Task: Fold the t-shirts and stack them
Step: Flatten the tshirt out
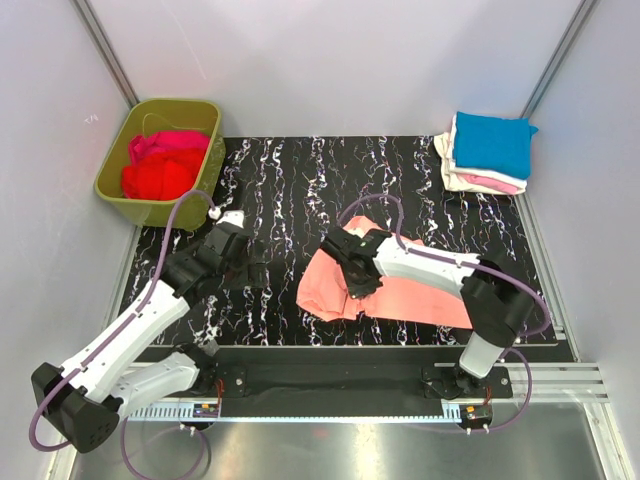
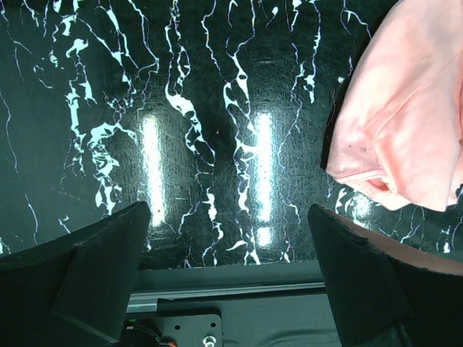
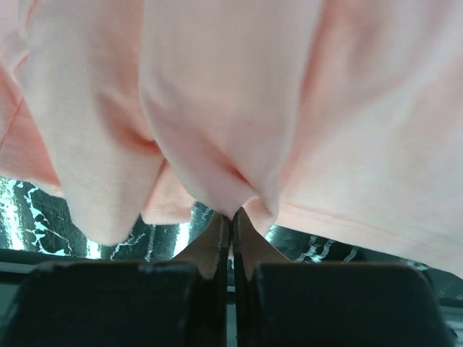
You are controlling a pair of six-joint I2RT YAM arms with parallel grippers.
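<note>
I see the black marbled counter [image 1: 300, 180] with the salmon-pink t-shirt [image 1: 415, 298] crumpled near its front edge. The folded stack [image 1: 488, 152], blue on top, sits at the far right corner, and the olive tub [image 1: 112, 188] of red tees [image 1: 160, 175] at far left. My right hand [image 3: 231, 220] is pinched tight on a fold of the salmon shirt. My left hand [image 2: 231, 238] is spread wide over bare counter beside it.

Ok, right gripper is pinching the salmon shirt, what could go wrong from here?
1. The right gripper is shut on only a small bunched pleat of the salmon-pink shirt; the cloth could slip out, or drag unevenly into a crooked fold.
2. The left gripper is open over bare table beside the shirt, holding nothing, so the whole shirt may slide instead of folding.
</note>
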